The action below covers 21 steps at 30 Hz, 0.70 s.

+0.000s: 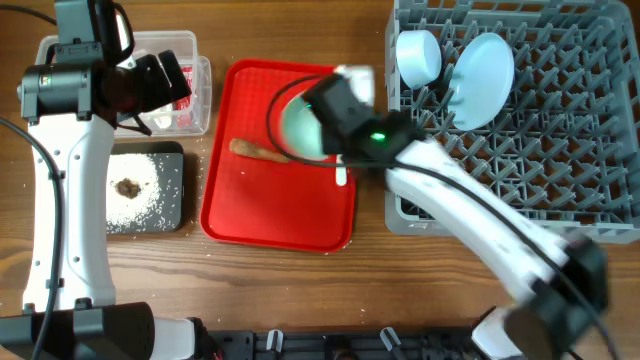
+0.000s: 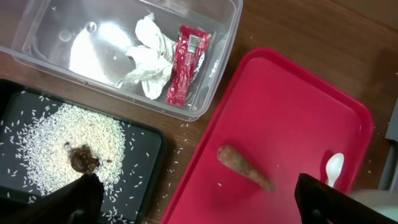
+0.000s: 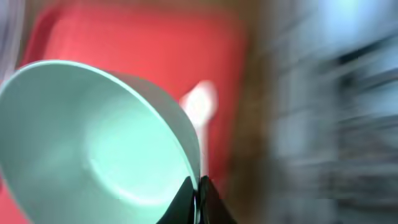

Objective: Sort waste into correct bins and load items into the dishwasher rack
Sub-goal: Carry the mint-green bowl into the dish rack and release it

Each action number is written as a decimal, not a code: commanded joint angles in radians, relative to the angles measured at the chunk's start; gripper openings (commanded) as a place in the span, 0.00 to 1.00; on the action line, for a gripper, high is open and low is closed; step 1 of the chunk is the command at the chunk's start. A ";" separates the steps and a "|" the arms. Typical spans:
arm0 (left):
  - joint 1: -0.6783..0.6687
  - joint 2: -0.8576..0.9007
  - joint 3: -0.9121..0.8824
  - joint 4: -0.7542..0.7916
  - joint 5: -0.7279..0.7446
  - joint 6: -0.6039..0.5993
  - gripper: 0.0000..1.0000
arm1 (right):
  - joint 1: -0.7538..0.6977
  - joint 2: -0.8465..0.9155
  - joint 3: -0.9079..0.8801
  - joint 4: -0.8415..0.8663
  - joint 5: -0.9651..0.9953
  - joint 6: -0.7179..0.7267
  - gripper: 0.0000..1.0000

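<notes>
My right fingers (image 3: 211, 202) pinch the rim of a small pale blue-green bowl (image 3: 93, 149), tilted above the right half of the flat red plastic tray (image 1: 250, 210); the large grey pegged crate (image 1: 560, 150) beside it has bare pegs rightward; my left fingers (image 2: 84, 196) are spread wide; print on the red-and-white wrapper (image 2: 185, 62) is unreadable.

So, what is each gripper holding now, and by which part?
The right gripper pinches the bowl by its rim; the left gripper holds nothing.
</notes>
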 commanded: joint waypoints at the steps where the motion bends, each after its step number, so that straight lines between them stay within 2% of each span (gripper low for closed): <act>1: 0.003 0.007 0.001 0.002 -0.006 -0.005 1.00 | -0.007 -0.058 0.015 -0.126 0.749 -0.139 0.04; 4: 0.003 0.007 0.001 0.002 -0.005 -0.005 1.00 | -0.053 -0.050 -0.028 -0.149 0.828 -0.252 0.04; 6: 0.003 0.007 0.001 0.002 -0.005 -0.005 1.00 | -0.111 -0.048 -0.063 -0.135 0.829 -0.250 0.04; 10: 0.003 0.007 0.001 0.002 -0.005 -0.005 1.00 | -0.222 -0.034 -0.093 -0.005 0.802 -0.279 0.04; 13: 0.003 0.007 0.001 0.002 -0.005 -0.005 1.00 | -0.272 0.012 -0.093 0.121 0.753 -0.439 0.05; 17: 0.003 0.007 0.001 0.002 -0.005 -0.005 1.00 | -0.280 0.111 -0.093 0.188 0.753 -0.591 0.04; 21: 0.003 0.007 0.001 0.002 -0.005 -0.005 1.00 | -0.278 0.221 -0.093 0.169 0.754 -0.595 0.04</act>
